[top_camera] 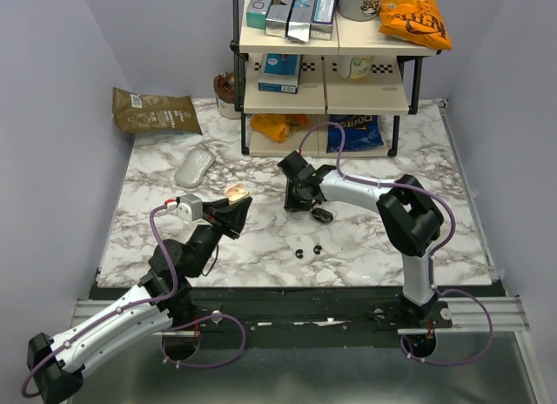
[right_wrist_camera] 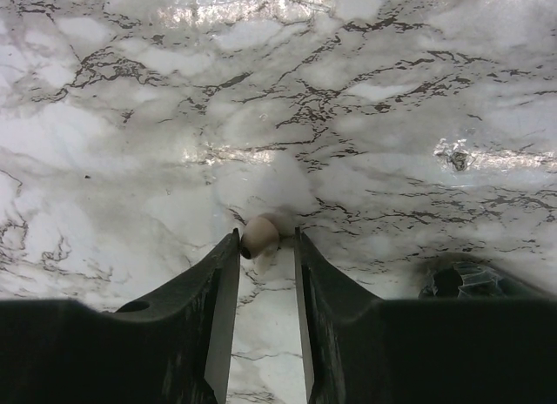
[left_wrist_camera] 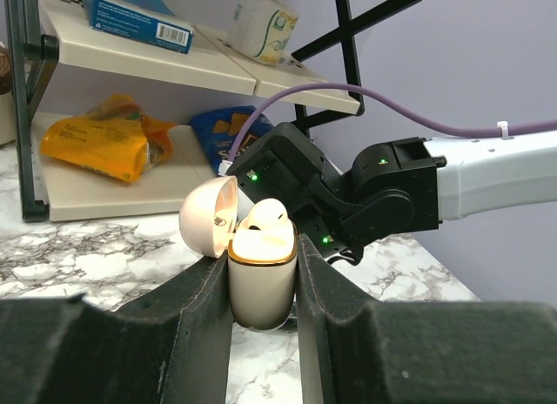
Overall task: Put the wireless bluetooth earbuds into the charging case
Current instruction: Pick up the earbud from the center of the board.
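My left gripper (top_camera: 233, 205) is shut on a cream charging case (left_wrist_camera: 259, 282) with a gold rim and holds it upright above the table, lid (left_wrist_camera: 209, 217) open. One cream-white earbud (left_wrist_camera: 264, 214) sits in the case. My right gripper (top_camera: 300, 204) points down at the table. In the right wrist view a second cream earbud (right_wrist_camera: 258, 235) lies on the marble between its fingertips, touching the left finger, with a gap to the right one. The jaws stand narrowly open. Two tiny black buds (top_camera: 298, 252) (top_camera: 316, 248) lie on the table in front of the right gripper.
A black oval pod (top_camera: 323, 216) lies beside the right gripper. A shelf rack (top_camera: 326, 90) with snack bags and boxes stands at the back. A brown bag (top_camera: 155, 111) and a grey-white oblong object (top_camera: 194, 168) lie at the back left.
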You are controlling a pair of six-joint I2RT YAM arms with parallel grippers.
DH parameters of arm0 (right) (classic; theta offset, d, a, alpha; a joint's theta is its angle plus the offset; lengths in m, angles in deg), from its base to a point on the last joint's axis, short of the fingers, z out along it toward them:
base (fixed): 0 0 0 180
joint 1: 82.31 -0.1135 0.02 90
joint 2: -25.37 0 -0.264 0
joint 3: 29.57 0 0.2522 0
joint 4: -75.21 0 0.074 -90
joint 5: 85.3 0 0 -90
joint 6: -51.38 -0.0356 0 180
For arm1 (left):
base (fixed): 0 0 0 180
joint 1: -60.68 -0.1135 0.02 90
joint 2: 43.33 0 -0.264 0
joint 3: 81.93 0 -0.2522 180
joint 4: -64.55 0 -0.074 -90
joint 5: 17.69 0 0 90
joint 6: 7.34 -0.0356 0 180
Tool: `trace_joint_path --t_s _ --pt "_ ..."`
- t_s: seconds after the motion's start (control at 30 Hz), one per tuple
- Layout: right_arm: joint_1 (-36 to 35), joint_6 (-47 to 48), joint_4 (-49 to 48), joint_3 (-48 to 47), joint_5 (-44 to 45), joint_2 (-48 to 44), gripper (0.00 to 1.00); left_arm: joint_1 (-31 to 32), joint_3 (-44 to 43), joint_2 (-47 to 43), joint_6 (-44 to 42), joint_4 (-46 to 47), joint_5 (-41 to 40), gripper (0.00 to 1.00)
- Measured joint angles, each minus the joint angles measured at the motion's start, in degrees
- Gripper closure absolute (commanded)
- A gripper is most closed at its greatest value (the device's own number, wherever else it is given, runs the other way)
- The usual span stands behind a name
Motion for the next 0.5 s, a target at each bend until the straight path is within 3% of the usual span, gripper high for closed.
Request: trace_joint_path --t_s 0.27,0.5 --pt "0.1 0.9 0.0 0.0 -0.1 0.1 0.76 0.1 0.0 0.0 0.2 0.0 0.0 1.0" --pt "0.1 1.1 0.0 0.0 -0.2 0.1 0.99 0.1 0.0 0.0 0.5 0.0 0.0 1.0"
